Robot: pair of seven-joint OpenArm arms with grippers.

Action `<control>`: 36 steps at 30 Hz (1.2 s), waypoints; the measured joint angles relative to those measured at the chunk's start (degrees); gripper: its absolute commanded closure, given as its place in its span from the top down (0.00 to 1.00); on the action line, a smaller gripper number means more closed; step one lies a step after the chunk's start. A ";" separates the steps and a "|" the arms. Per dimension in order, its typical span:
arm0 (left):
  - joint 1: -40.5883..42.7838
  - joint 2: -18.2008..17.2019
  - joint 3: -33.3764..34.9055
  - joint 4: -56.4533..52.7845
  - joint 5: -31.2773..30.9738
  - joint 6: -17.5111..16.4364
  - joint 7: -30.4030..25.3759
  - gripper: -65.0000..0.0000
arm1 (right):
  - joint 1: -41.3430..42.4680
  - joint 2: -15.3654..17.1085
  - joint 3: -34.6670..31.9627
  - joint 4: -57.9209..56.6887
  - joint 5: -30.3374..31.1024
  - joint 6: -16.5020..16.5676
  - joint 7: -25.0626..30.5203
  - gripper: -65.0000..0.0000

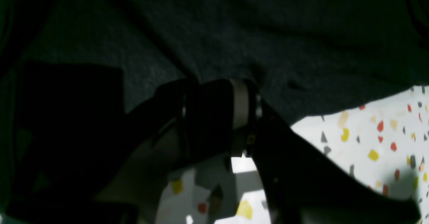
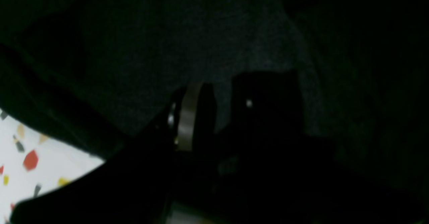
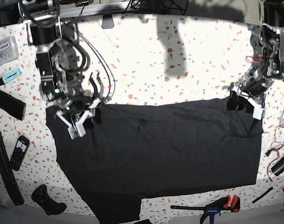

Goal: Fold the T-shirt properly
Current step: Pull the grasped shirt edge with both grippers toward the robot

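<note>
Your two arms reach down to the dark charcoal-grey fabric T-shirt's point(image 3: 160, 149) top corners — left gripper point(image 3: 244, 102) and right gripper point(image 3: 88, 114) both have jaws clamped on cloth over the speckled worktop point(image 3: 179, 65).

A white speckled desk point(image 3: 188, 60) is carrying a clear labelled box point(image 3: 3, 50) and a light-blue marker point(image 3: 9, 76) at its far left edge. A calculator point(image 3: 18, 152) and a black controller point(image 3: 47, 199) are lying at the near left. A red-handled clamp point(image 3: 211, 206) is lying along the near edge, while red and black cables point(image 3: 278, 151) are trailing off the right side.
</note>
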 measured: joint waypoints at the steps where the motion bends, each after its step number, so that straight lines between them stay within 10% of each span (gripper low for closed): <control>1: 0.26 0.00 0.00 0.24 0.44 0.00 -0.04 0.24 | -1.18 -0.02 0.66 1.16 0.17 0.04 -0.11 0.25; 17: 11.85 -0.46 -0.07 10.08 2.78 1.36 -2.58 0.24 | -19.02 -0.37 15.23 16.46 1.36 3.02 -2.32 0.25; 36: 31.65 0.02 -2.95 27.45 8.37 7.39 0.04 0.24 | -32.68 1.01 17.81 24.22 2.75 3.69 -0.72 0.25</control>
